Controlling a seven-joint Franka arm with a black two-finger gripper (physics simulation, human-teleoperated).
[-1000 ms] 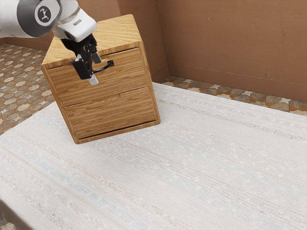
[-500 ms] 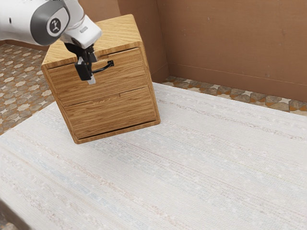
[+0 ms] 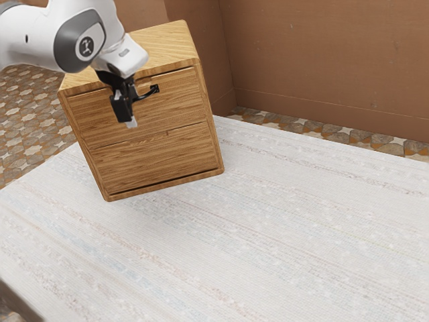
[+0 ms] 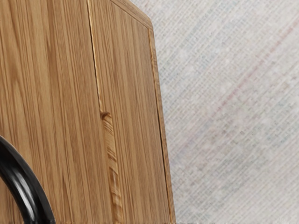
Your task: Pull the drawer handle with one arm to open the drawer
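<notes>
At the cabinet [image 3: 161,40] front, pincer [image 3: 125,111] pinching drawer handle [image 3: 147,92], top drawer [image 3: 171,100] flush, table [image 3: 268,221] stretching ahead.

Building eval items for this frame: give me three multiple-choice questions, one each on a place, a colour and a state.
1. Where is the hand?
A. Resting on the tabletop
B. At the handle of the upper drawer
C. Over the far wall

2. What colour is the handle?
A. Silver
B. White
C. Black

3. What state is the upper drawer in?
A. Shut, front level with the lower drawer
B. Pulled fully out
C. Taken out entirely

Key: 1 B, the hand meets the handle's end; 2 C, it is a black bar against wood; 3 A, both fronts look flush.
</notes>
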